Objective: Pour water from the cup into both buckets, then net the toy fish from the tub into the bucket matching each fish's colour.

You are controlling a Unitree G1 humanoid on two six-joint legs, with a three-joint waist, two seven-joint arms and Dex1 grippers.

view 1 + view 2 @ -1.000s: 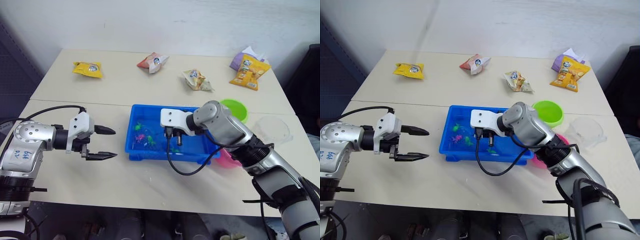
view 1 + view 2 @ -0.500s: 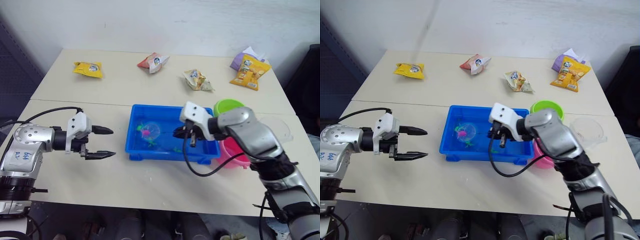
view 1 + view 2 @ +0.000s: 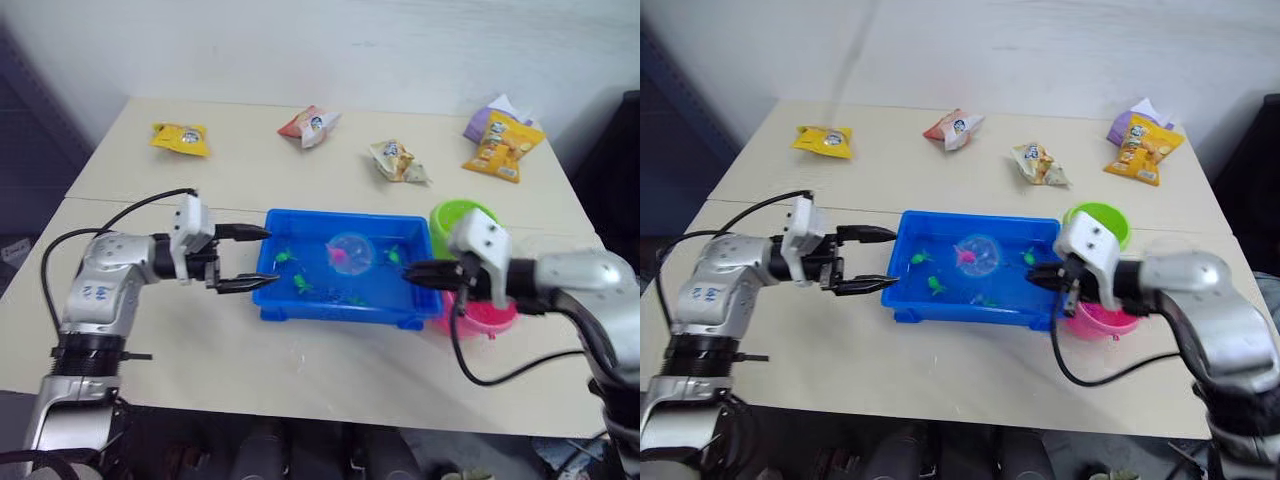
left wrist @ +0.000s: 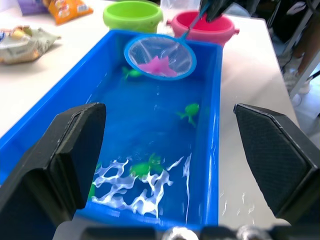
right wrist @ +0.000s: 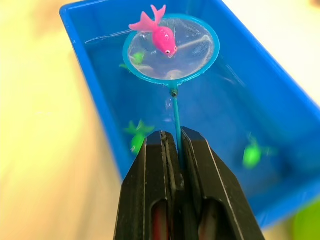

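Note:
The blue tub holds water and several green toy fish. The net hangs over its middle with a pink toy fish lying in the mesh. My right gripper is shut on the net's thin handle at the tub's right end, in front of the lime green bucket and the pink bucket. My left gripper is open, its fingertips at the tub's left rim with nothing between them. The cup is hidden.
Snack bags lie along the far side of the table: a yellow one, a red and white one, a pale one and an orange one by a purple one. Bare tabletop lies in front of the tub.
My right arm has drawn back to the right, bringing the net up out of the water with the pink fish in it. My left gripper has moved right to the tub's left rim.

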